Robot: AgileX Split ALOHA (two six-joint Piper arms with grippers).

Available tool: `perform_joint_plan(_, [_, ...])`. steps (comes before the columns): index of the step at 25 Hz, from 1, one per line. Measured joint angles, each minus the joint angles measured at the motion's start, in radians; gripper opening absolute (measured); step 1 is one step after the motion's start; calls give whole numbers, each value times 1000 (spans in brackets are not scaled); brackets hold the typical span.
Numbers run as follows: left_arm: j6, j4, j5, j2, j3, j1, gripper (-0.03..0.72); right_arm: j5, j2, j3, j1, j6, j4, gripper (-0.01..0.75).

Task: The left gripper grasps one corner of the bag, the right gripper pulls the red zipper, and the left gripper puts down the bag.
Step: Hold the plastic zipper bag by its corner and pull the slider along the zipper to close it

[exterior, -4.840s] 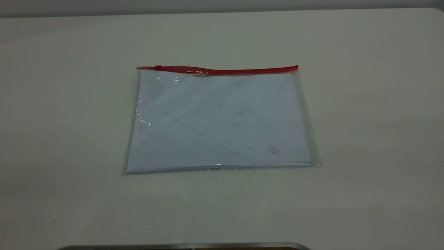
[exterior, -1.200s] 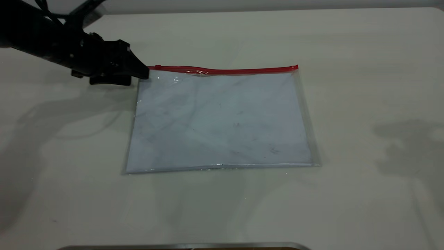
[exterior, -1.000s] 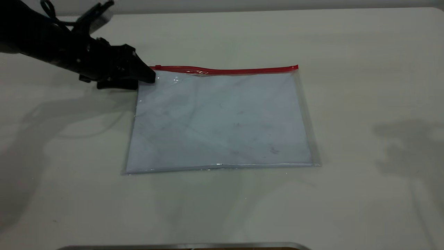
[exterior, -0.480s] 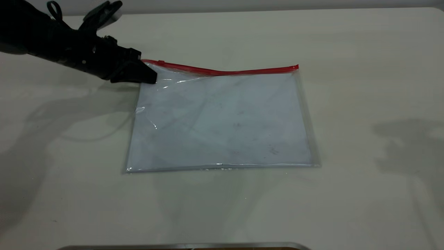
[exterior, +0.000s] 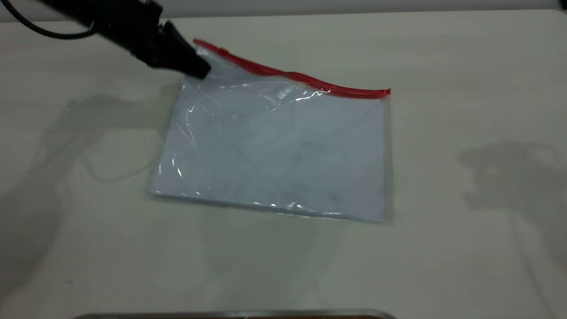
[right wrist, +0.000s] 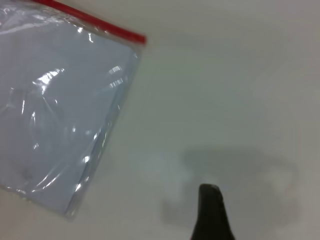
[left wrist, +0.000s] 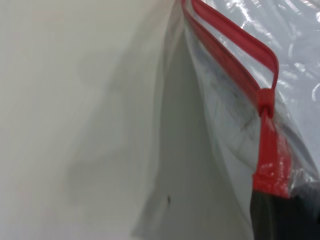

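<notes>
The bag [exterior: 283, 146], a clear pouch with white sheets inside, lies on the table with its far left part lifted. My left gripper [exterior: 200, 70] is shut on the corner [exterior: 204, 52] at the left end of the red zipper [exterior: 310, 82] and holds it above the table. The slider tab [exterior: 224, 52] sits on the strip close to that gripper. In the left wrist view the red strip end [left wrist: 272, 175] lies against the black gripper [left wrist: 285, 215], with the slider [left wrist: 266, 100] just beyond. My right gripper [right wrist: 210, 205] hangs over bare table, apart from the bag's right edge [right wrist: 107, 130].
The pale table [exterior: 443, 248] spreads around the bag. A shadow [exterior: 509, 173] lies on it at the right. A metal edge [exterior: 234, 313] shows at the near side. The bag's right red corner [exterior: 386, 92] rests on the table.
The left gripper has closed on the bag's far left corner and raised it up and back. The bag has tilted and its near edge has slid and turned.
</notes>
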Motion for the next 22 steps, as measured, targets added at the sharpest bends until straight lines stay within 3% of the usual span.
perform_joint_plan(4, [66, 37, 83, 3, -93, -35, 53, -10, 80, -32, 0, -200, 164, 578])
perform_joint_plan(10, [154, 53, 123, 5, -170, -104, 53, 43, 200, -129, 7, -572, 464, 578])
perform_joint_plan(17, [240, 54, 126, 8, -173, -178, 53, 130, 361, -225, 102, -1020, 836, 578])
perform_joint_plan(22, [243, 54, 128, 10, -173, -216, 53, 172, 476, -277, 158, -1202, 991, 578])
